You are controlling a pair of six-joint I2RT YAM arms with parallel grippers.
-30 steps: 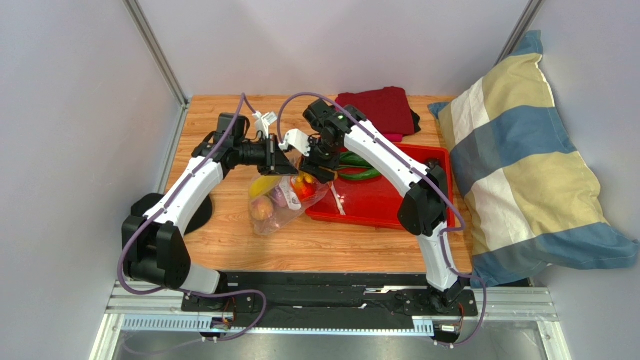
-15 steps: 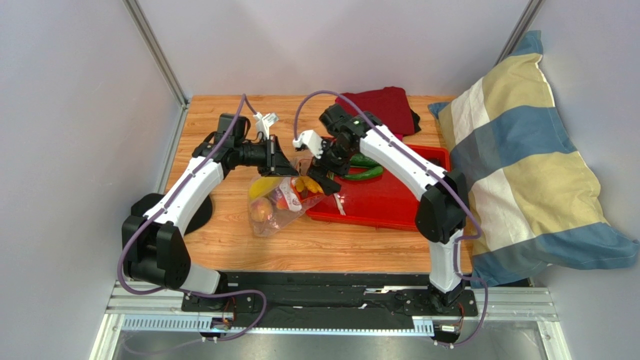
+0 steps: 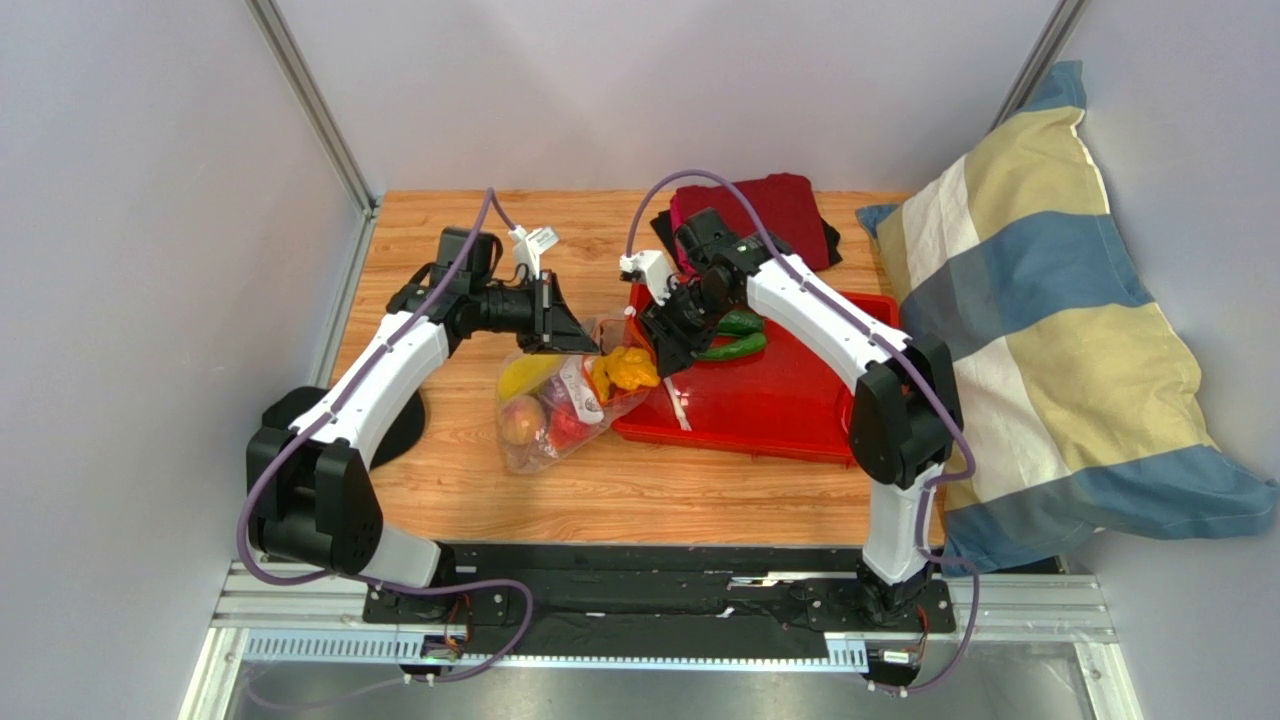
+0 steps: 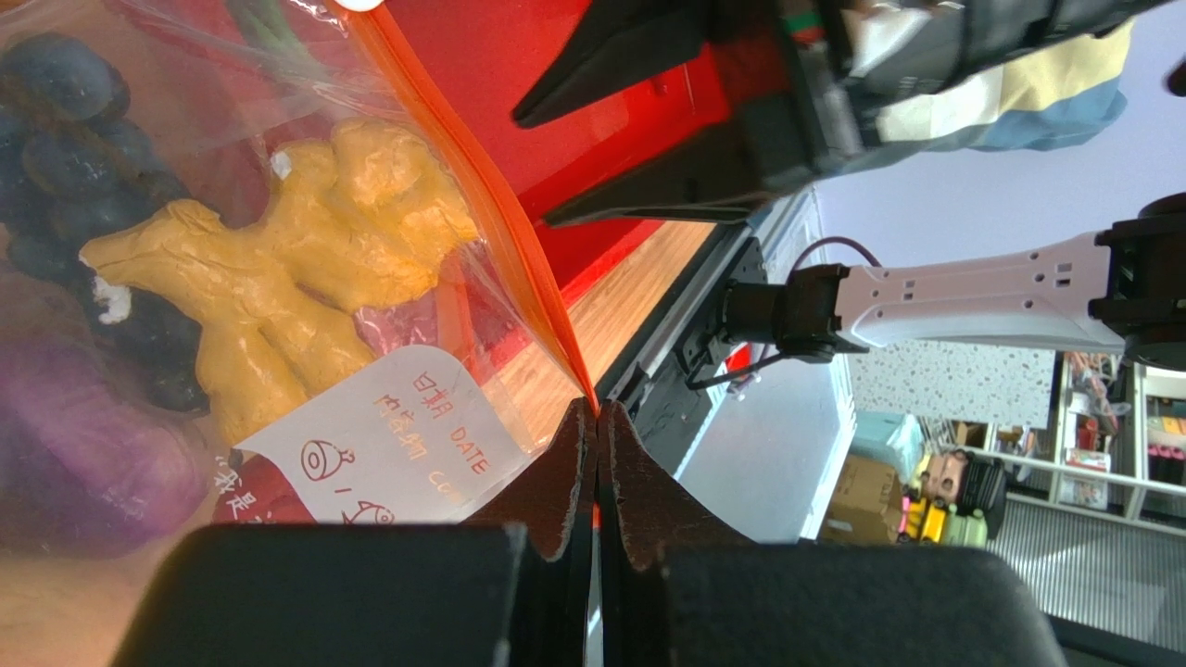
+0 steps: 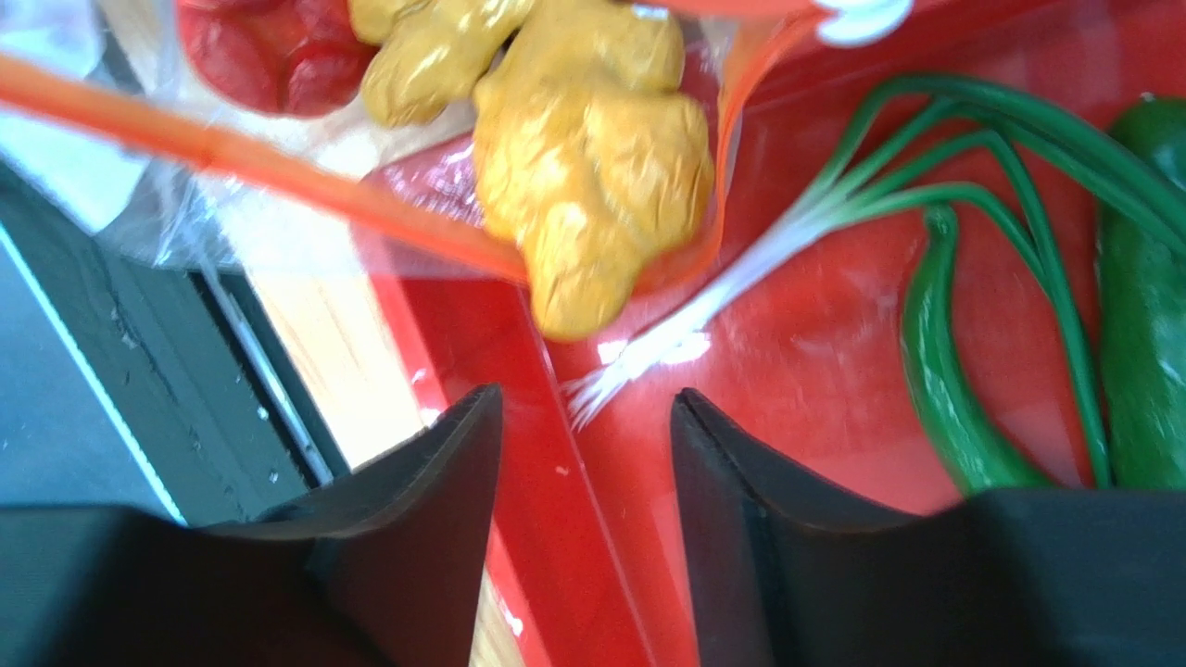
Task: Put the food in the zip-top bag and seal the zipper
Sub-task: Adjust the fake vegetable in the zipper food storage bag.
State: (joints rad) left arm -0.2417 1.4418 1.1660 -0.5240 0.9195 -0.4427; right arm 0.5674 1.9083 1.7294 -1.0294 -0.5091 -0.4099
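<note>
Grippers split the work: the left gripper was clamped on the thin red-orange zipper strip at one corner of the clear crinkly zip-top bag, likely to keep the mouth lifted and steady. The bag lay on the wooden table, its mouth over the edge of the red rectangular tray. The knobbly yellow toy piece sat at the mouth, seemingly mostly inside. The right gripper hovered just beside it, jaws parted, empty. The white label read "DATE" in red beside Chinese characters; the rest was unreadable.
</note>
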